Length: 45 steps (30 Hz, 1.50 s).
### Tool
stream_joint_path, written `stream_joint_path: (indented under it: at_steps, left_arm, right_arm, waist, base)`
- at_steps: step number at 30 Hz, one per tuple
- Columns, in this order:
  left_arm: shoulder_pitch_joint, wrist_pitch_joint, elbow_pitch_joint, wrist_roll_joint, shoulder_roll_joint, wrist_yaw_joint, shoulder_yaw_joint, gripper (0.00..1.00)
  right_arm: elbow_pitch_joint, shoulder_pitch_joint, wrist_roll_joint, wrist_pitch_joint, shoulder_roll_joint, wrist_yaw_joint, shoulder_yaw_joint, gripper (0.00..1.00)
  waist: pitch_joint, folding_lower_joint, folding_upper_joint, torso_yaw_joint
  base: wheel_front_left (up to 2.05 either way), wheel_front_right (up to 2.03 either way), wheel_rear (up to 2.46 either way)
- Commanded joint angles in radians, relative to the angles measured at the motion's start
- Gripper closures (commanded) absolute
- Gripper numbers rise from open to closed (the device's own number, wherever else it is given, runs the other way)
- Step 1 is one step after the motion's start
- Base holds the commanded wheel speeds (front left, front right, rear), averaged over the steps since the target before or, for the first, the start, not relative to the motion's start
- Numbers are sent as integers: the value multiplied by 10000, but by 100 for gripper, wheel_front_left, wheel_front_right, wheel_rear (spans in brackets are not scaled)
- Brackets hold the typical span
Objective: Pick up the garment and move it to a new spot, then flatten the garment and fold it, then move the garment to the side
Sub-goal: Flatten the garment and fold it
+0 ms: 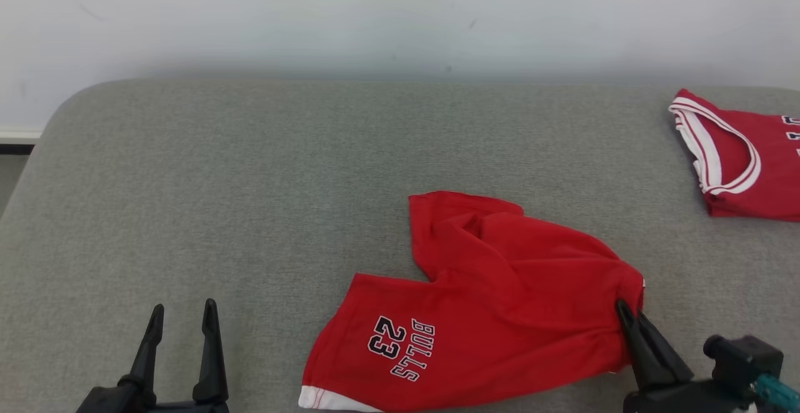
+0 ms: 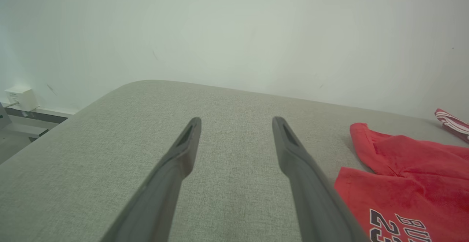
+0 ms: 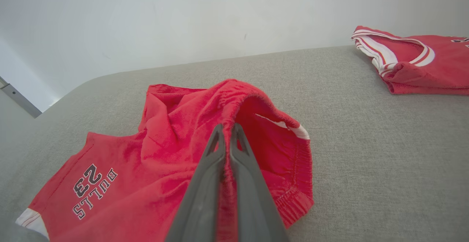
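Lying crumpled at 5 o'clock in the head view: red shorts [image 1: 494, 288] on grey pad [image 1: 250, 182]; right gripper [image 1: 624, 310] fingers pinching their waistband at its 3 o'clock edge; left gripper [image 1: 183, 313] at 8 o'clock, fingers spread, apart from the cloth; folded red jersey [image 1: 750, 163] at 2 o'clock.

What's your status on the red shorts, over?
Right gripper shut on red shorts waistband. Left gripper open, off the cloth. Shorts crumpled on grey pad. Folded red jersey far right, well apart.

Soft matt red cloth shorts [image 1: 500, 300] lie on a coarse grey woven surface [image 1: 250, 200].
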Motion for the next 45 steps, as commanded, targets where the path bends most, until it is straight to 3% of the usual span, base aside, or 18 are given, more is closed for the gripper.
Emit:
stream_joint_path:
  at_steps: [1, 8, 18, 28, 29, 30, 31, 40, 45]
  left_arm:
    - [-71, -29, 38, 14, -17, 16, -1, 0]
    - [-194, -29, 165, -36, -28, 15, -223, 0]
    - [-499, -29, 444, -119, -32, 16, -867, 0]
    - [-806, -29, 667, -184, -31, 15, -1184, 0]
    - [-825, -29, 689, -186, -32, 15, -1198, 0]
    - [-836, -29, 698, -182, -34, 16, -1190, 0]
    - [-827, -29, 708, -173, -31, 16, -1169, 0]
    - [-503, -29, 693, -72, -28, 16, -955, 0]
    - [-297, -29, 624, -22, 20, 16, -735, 0]
  right_arm:
    - [-5, -222, -65, 48, -16, -27, -26, 100]
    - [1282, -1747, -330, 73, -381, -27, 105, 100]
    - [5364, -4645, -405, -597, -560, -27, 541, 100]
    - [9139, -6893, -650, -1160, -314, -27, 684, 100]
    - [9358, -7029, -662, -1225, -284, -27, 737, 66]
    - [9529, -7161, -665, -1367, -245, -27, 822, 9]
    - [9680, -7229, -657, -1464, -224, -27, 925, 0]
    - [9636, -6989, -16, -2172, -303, -27, 1752, 0]
    - [8820, -6452, 454, -2338, -573, -27, 2189, 0]
  waist:
    - [17, 0, 0, 150]
    - [31, 0, 0, 712]
    - [212, 0, 0, 1640]
    - [427, 0, 0, 1996]
    - [422, 0, 0, 1990]
    - [405, 0, 0, 1968]
    - [377, 0, 0, 1932]
    - [-65, 0, 0, 1354]
    - [-337, 0, 0, 908]
  base:
    - [0, 0, 0]
    - [0, 0, 0]
    - [0, 0, 0]
    - [0, 0, 0]
    - [0, 0, 0]
    - [0, 0, 0]
    - [0, 0, 0]
    - [0, 0, 0]
    - [0, 0, 0]
